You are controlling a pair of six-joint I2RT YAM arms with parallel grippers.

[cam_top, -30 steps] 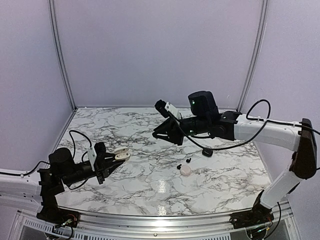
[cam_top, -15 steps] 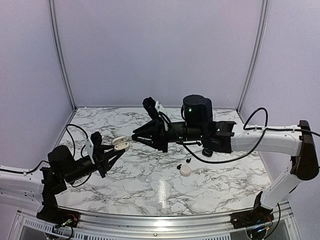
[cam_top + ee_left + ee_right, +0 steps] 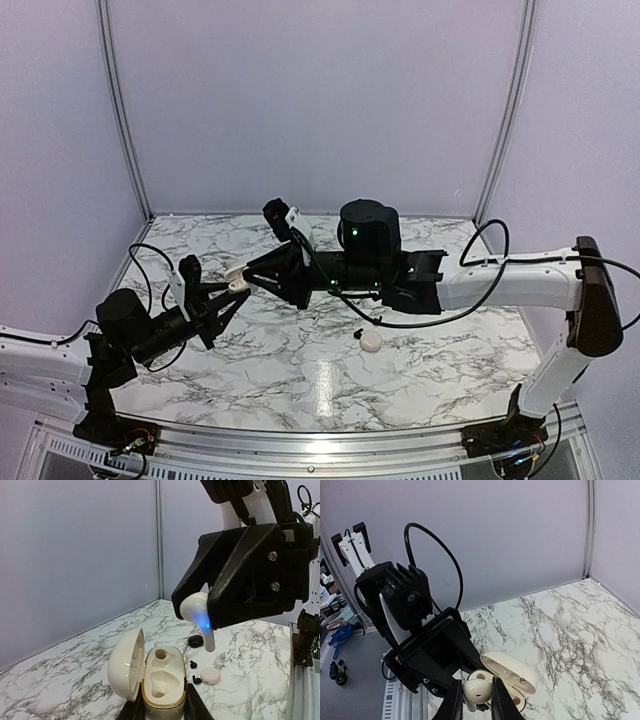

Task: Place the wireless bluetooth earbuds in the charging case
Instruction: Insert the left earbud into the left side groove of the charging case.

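Observation:
My left gripper (image 3: 162,711) is shut on a white charging case (image 3: 161,679) with a gold rim, held upright with its lid (image 3: 125,664) swung open to the left. Both moulded sockets inside show nothing in them. My right gripper (image 3: 477,701) is shut on a white stemmed earbud (image 3: 479,691), which glows blue in the left wrist view (image 3: 197,611). The earbud hangs just above and slightly right of the open case, apart from it. From the top view, the two grippers meet at the left middle of the table, the left gripper (image 3: 228,288) below the right gripper (image 3: 250,279).
On the marble table behind the case lie a black case (image 3: 195,641), a round pinkish-white case (image 3: 210,675) and two black earbuds (image 3: 193,664) (image 3: 197,680). The round case (image 3: 371,341) sits right of centre. The right arm (image 3: 400,280) stretches across the table's middle.
The right arm has swung left across the table, bringing the earbud over to the case. The left gripper has lifted the case up and slightly farther back.

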